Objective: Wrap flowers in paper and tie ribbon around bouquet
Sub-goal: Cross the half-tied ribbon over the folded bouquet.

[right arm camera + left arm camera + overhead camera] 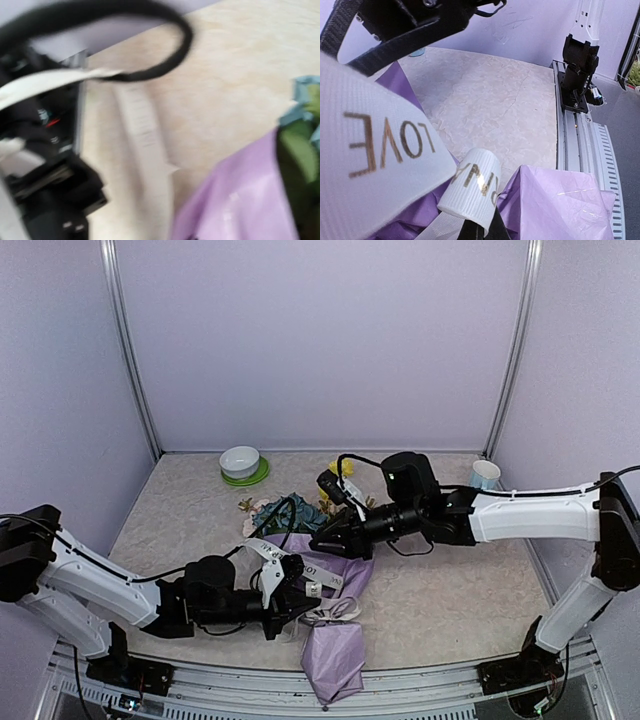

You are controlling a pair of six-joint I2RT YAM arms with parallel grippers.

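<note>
**A:** Where is the bouquet?

**B:** The bouquet, a lilac cone with flower heads at its wide end, lies on the beige mottled counter between the two arms. The crinkly lilac-purple paper runs toward the near side, and its lower end hangs past the counter's front edge. The flowers stick out at the far end: a blue hydrangea head, yellow blooms, small pale pink blossoms.

**A:** And the ribbon?

**B:** The flat cream-white ribbon with printed lettering loops over the paper, right around the left end effector. Its jaws are closed, with a strand of ribbon pinched between them. The left wrist view shows a broad stretch of ribbon close to the lens.

**A:** The other arm?

**B:** The right end effector is over the upper part of the cone, just beside the flowers. Its wrist view is blurred, so I cannot tell whether it holds anything, but its jaws are partly open and still opening.

**A:** Anything else?

**B:** A white bowl on a green plate sits at the far side, and a pale blue cup at the far right.
</note>
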